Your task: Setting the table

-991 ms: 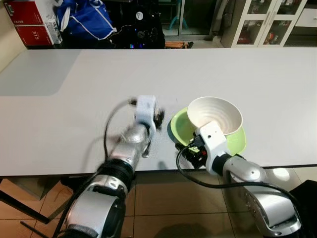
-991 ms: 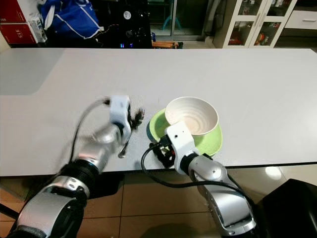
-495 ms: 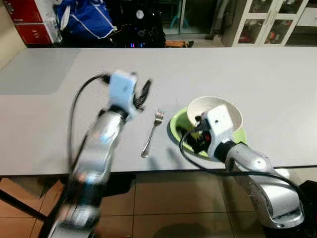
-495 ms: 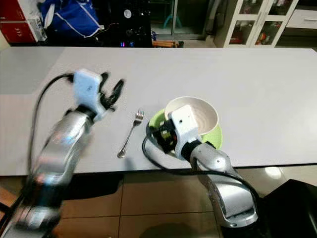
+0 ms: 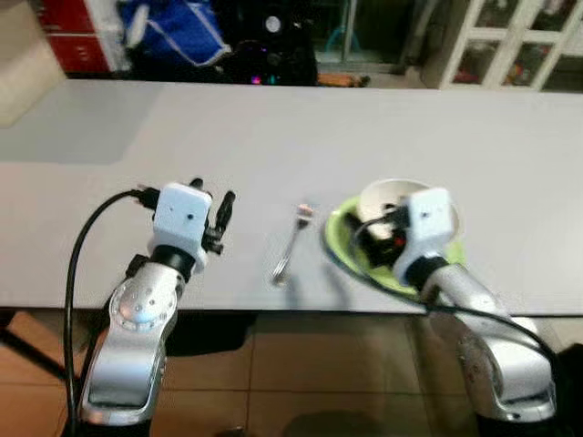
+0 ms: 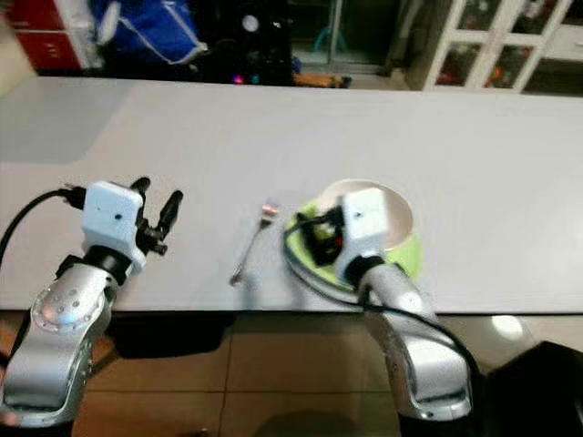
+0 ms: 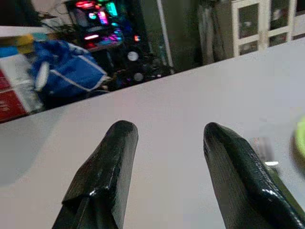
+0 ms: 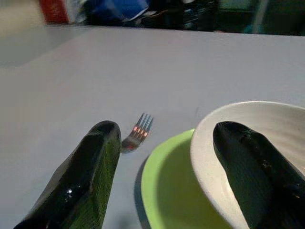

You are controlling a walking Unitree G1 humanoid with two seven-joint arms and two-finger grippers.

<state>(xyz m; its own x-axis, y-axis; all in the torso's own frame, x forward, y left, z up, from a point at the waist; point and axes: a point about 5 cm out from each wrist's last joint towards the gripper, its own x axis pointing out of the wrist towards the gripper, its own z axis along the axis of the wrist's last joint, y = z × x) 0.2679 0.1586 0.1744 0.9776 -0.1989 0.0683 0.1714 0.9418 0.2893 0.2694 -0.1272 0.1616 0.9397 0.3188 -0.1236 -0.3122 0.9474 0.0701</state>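
A silver fork (image 5: 290, 246) lies on the grey table (image 5: 301, 127), just left of a green plate (image 5: 344, 244) that carries a white bowl (image 5: 381, 193). My left gripper (image 5: 211, 208) hovers open over the table well to the left of the fork, with nothing between its fingers (image 7: 107, 174). My right gripper (image 8: 167, 138) is open at the near left rim of the plate and bowl, one finger (image 8: 86, 171) toward the fork (image 8: 138, 132), the other finger (image 8: 252, 162) over the bowl (image 8: 238, 157).
The table's near edge (image 5: 291, 308) runs just below both arms, with tiled floor beneath. Beyond the far edge are a blue bag (image 5: 178, 36), red boxes (image 5: 86, 50) and a glass-door cabinet (image 5: 510, 41).
My left gripper has let go of the fork and drawn back to the left; the fork now lies on the table. My right arm rose toward the bowl's rim. The camera shifted slightly.
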